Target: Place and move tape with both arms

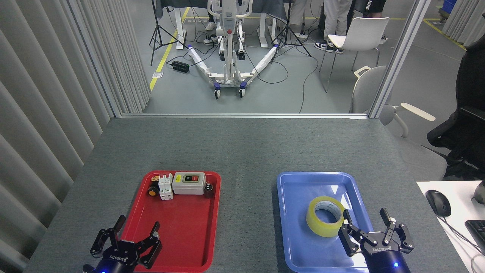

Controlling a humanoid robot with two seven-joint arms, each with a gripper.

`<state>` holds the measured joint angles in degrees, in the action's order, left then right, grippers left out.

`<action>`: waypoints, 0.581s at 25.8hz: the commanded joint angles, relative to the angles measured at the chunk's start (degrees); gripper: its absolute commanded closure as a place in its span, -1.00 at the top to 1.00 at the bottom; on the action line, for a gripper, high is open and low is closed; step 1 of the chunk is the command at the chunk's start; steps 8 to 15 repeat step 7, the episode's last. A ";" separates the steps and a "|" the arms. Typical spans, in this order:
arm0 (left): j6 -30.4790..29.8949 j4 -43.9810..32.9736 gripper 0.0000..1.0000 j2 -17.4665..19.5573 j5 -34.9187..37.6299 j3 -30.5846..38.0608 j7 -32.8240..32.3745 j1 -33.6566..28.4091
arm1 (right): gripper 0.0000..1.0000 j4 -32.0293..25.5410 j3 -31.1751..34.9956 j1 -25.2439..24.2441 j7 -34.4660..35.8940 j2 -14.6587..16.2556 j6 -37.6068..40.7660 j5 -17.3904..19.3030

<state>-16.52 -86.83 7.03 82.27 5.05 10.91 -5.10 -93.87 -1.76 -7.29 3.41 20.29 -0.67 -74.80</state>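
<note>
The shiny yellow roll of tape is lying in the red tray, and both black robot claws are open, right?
Not quite. The head view shows the glossy yellow roll of tape lying in the blue plastic tray, not the red one. The rest holds: the left gripper and the right gripper are both open.

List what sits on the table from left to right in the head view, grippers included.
left gripper → red tray → blue tray → tape → right gripper → mouse

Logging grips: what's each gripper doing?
Left gripper: open, empty.
Right gripper: open, empty, beside the tape.
</note>
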 commanded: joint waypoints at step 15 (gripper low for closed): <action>0.08 0.52 0.98 0.00 0.08 0.05 0.08 0.00 | 0.99 0.09 -0.09 0.00 -0.25 0.02 0.05 0.00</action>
